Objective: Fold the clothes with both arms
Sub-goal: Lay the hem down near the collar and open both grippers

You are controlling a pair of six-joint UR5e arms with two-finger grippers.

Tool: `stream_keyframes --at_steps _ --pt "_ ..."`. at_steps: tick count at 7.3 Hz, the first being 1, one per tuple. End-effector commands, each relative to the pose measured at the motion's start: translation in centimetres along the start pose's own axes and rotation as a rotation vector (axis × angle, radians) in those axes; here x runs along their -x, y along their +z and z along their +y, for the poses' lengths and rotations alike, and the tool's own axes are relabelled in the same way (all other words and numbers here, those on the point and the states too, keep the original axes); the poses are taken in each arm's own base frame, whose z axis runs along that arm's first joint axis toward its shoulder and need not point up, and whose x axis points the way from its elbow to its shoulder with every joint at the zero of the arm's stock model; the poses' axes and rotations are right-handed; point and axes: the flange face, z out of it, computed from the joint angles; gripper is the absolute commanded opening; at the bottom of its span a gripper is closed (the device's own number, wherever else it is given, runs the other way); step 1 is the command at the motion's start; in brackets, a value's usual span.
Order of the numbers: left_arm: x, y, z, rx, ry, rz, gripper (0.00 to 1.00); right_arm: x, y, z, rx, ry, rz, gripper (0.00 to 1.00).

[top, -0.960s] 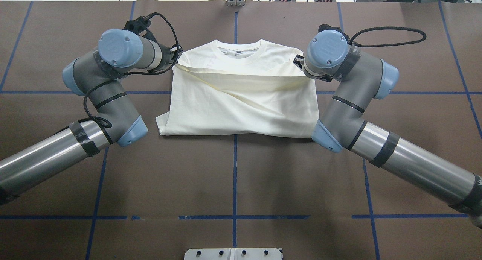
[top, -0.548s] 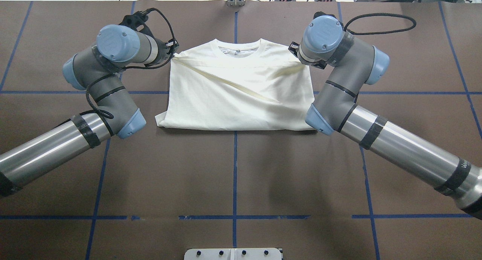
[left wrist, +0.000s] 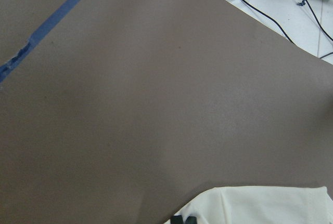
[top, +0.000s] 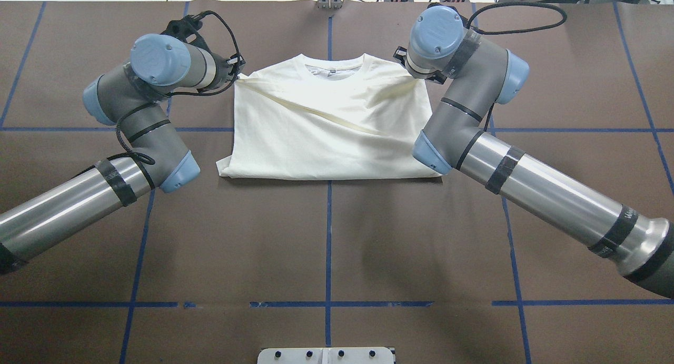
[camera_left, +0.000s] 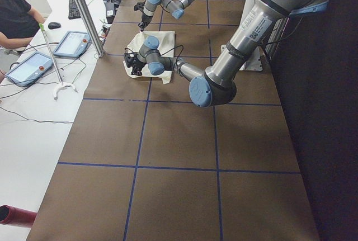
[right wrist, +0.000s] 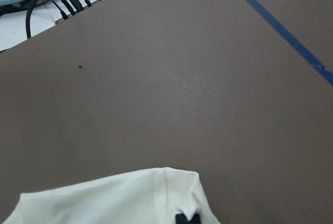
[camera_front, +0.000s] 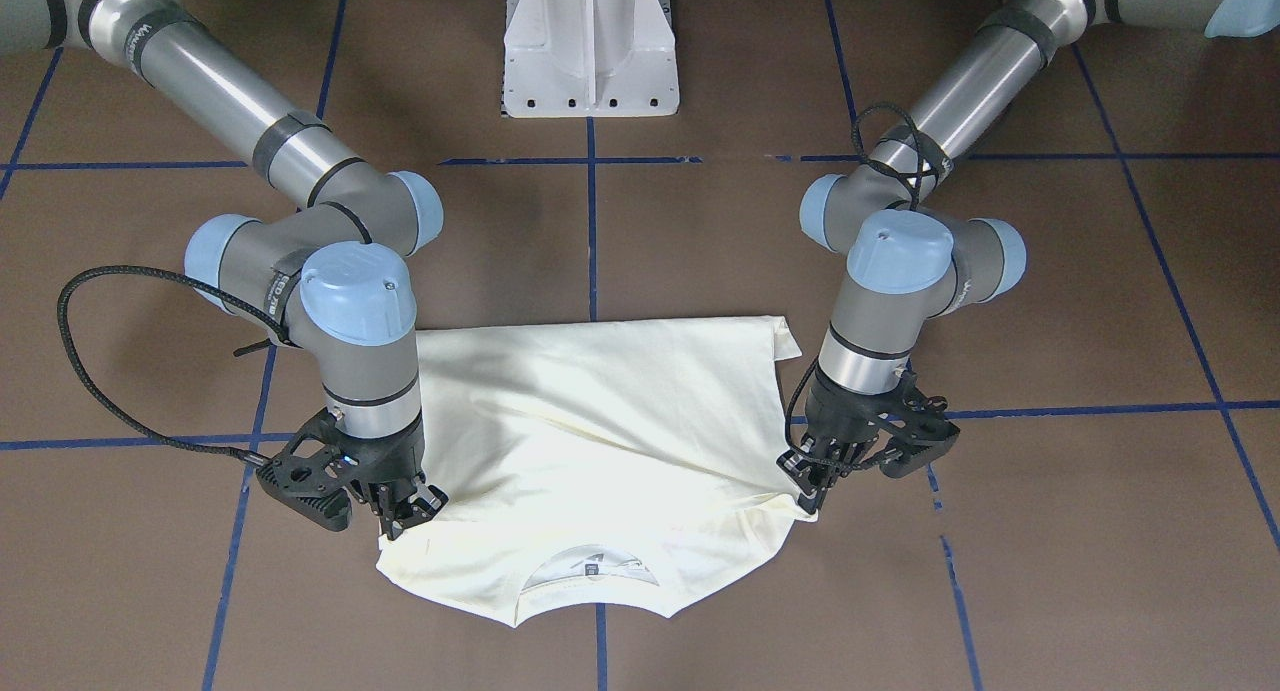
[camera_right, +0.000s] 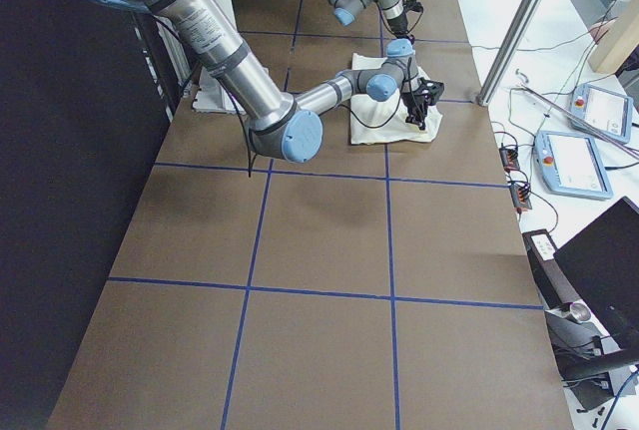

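1. Over the last second we have carried the held edge of the T-shirt further away from the robot's base. It now lies closer to the neckline, with only a narrow strip of the shoulders left uncovered.
2. The near fold line has drawn back along with it, so the folded shape is shorter.
3. We judge the hem-to-collar fold to be almost laid. What remains seems to be lowering the edge and letting go.
4. Our left gripper is pinched shut on one corner of that edge. Our right gripper is closed on the other corner.
5. The T-shirt lies on the brown table, across the centre tape line in the half far from the base, with its collar pointing away from us.
6. It is plain cream-white and a small printed label shows inside the collar. The top layer is not flat, and a raised diagonal ridge runs from the left gripper's corner towards the right arm's side.
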Motion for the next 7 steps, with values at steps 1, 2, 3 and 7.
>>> stream_keyframes --at_steps 1,2,3,7 --pt "1.5 -0.1 -1.9 -0.016 0.051 -0.012 0.21 -0.7 1.5 -0.2 0.0 0.003 0.03 0.31" --pt "1.1 -0.3 -1.9 -0.013 0.078 -0.005 0.38 -0.1 1.0 -0.1 0.005 0.002 0.02 0.44" --pt "1.1 -0.3 -1.8 -0.01 0.081 -0.005 0.51 0.5 0.4 0.0 0.006 0.004 0.006 0.5" --pt "0.9 -2.8 -1.0 0.076 0.101 0.168 0.45 -7.7 -6.9 4.8 0.144 0.021 -0.123 0.6"
